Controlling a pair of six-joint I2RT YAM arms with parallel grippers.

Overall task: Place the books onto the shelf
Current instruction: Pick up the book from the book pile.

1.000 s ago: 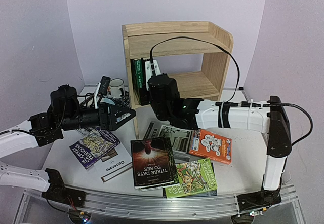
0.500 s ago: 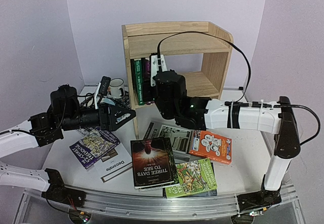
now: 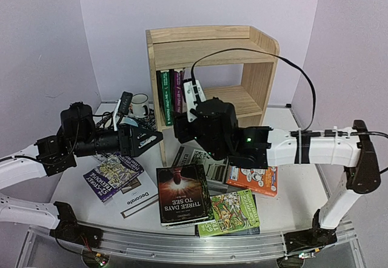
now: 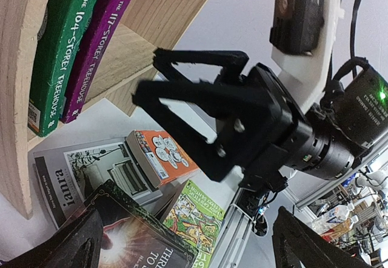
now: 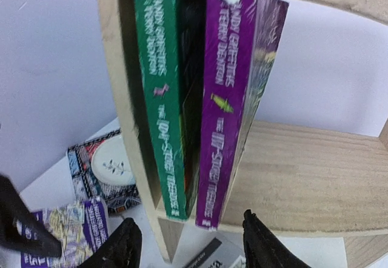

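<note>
Right fingers (image 3: 182,128): I am holding them partly spread in front of the shelf's lower tier. They are gripping nothing, and the gap between the tips is showing the shelf's lower front edge and a book corner on the surface beyond.
Left fingers (image 3: 150,139): I am holding them spread wide and empty, hovering above the surface (image 3: 291,189) left of the shelf and pointing toward my right arm.
Shelf (image 3: 212,40): pine, two tiers, is standing at the back of the surface.
Green book (image 5: 163,98): is standing upright on the lower tier, just beside the left side panel, spine facing out.
Purple book (image 5: 227,98): is standing upright to the right of the green book, spine out. A dark strip is showing between the two, and I cannot tell what it is.
"Three Days to See" book (image 3: 182,194): dark cover, is lying flat near the front middle of the surface.
Green illustrated paperback (image 3: 233,212): is lying flat just right of that dark cover.
Orange paperback (image 3: 254,174): is lying flat below my right arm, overlapping the grey one.
Grey "ianra" book (image 3: 203,159): is lying flat just in front of the shelf.
White "Decorate" book (image 3: 138,196): is lying flat to the left, partly under the "Storey Treehouse" paperback (image 3: 112,174).
Mug (image 3: 140,104): is standing left of the shelf.
</note>
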